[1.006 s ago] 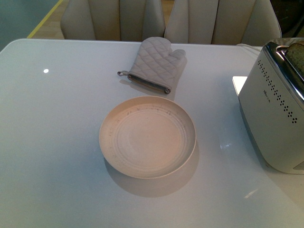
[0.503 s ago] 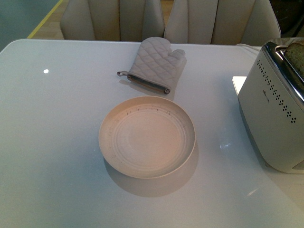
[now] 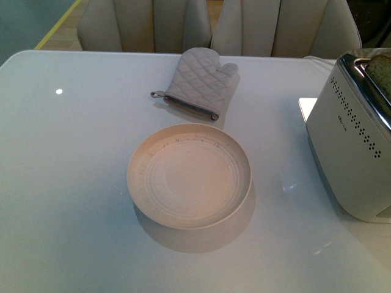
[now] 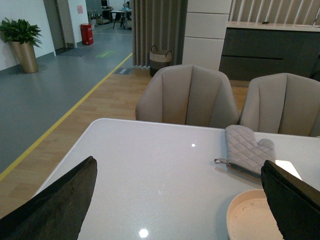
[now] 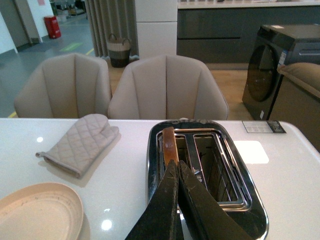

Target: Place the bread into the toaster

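The white toaster (image 3: 351,134) with its chrome top stands at the table's right edge. The bread (image 3: 382,64) stands in a slot, with only its top showing. In the right wrist view the bread's brown crust (image 5: 169,142) stands on edge in the slot nearer the mitt, and the other slot is empty. My right gripper (image 5: 176,164) is shut and holds nothing, with its tips high above the table and well short of the toaster. My left gripper (image 4: 175,210) is open and empty above the table. Neither arm shows in the front view.
A round cream plate (image 3: 189,176) lies empty in the middle of the table, and its rim shows in the left wrist view (image 4: 252,217). A quilted grey oven mitt (image 3: 198,82) lies behind it. Two beige chairs (image 3: 146,24) stand at the far edge.
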Controlling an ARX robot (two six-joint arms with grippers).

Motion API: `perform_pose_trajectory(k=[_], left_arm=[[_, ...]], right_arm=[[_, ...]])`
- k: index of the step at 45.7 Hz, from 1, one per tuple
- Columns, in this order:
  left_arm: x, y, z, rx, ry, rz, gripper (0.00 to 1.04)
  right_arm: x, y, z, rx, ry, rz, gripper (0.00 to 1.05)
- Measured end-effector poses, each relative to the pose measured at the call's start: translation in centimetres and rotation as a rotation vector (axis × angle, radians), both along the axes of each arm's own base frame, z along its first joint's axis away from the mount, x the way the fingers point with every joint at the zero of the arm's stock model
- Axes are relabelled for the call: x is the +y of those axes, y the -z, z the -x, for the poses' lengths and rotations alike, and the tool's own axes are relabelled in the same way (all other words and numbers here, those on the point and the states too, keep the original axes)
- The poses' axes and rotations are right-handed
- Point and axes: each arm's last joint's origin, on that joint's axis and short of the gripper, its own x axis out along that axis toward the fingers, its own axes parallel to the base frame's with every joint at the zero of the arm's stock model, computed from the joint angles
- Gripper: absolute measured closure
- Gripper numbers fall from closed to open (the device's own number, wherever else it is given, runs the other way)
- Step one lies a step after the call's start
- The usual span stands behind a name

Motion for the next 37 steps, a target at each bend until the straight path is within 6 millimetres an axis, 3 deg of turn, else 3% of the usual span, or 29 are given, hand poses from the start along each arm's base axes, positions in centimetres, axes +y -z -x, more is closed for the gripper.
perform_pose_trajectory(k=[37], left_arm=[[0.0, 0.0, 0.0, 0.0, 0.0, 0.0, 0.07]], right_arm=[[0.0, 0.1, 2.1, 0.005, 0.0, 0.0, 1.03]])
